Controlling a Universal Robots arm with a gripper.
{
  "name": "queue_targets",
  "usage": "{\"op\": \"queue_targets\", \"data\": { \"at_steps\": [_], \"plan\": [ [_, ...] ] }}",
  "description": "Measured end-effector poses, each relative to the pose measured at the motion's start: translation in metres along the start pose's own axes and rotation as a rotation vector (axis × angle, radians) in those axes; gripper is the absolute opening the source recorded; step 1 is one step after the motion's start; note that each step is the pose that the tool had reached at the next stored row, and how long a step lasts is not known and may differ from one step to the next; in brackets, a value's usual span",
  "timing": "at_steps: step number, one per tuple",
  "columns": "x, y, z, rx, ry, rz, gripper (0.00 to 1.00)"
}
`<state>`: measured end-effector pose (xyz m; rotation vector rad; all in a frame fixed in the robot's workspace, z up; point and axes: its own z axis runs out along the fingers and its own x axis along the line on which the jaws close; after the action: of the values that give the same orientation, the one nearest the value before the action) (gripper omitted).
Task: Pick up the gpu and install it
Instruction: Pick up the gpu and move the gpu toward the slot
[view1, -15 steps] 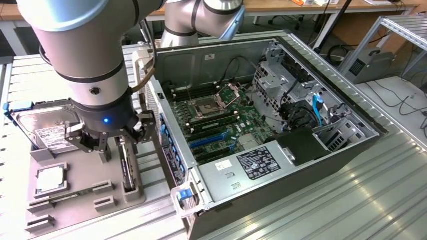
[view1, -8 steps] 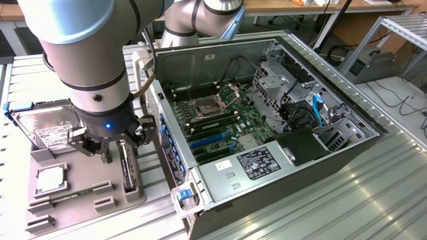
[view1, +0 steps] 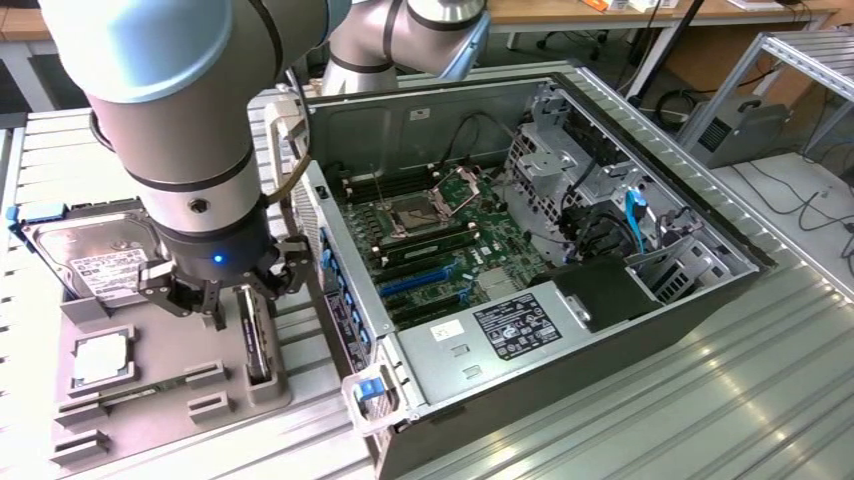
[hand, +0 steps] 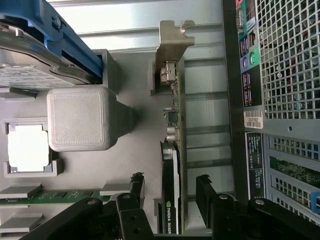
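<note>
The card (view1: 256, 345) is standing on its long edge in a slot of the grey tray (view1: 160, 400), just beside the computer case (view1: 441, 130) and outside it, running alongside the case's rear panel. In the wrist view the card (hand: 175, 120) is showing its metal bracket at one end and its black cover at the other, with the case's mesh back (hand: 280, 75) lying close by.

The claw (view1: 247, 300) is hanging over the card. In the wrist view the claw (hand: 170, 185) is standing open, one finger (hand: 137, 187) on each side of the black cover, with a gap showing on both sides.

The hard drive (view1: 100, 260) and the small square chip (view1: 100, 358) are sitting in the same tray, farther from the case than the card.
</note>
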<state>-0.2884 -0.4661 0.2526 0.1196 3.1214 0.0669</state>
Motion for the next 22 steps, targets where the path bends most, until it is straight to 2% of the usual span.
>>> {"op": "queue_targets", "data": {
  "at_steps": [7,22],
  "plan": [
    [0.0001,-0.0003,0.0071,-0.0003,0.0000,0.000,0.54],
    [0.0002,-0.0001,0.0087,-0.0002,0.0001,0.000,0.54]
  ]
}}
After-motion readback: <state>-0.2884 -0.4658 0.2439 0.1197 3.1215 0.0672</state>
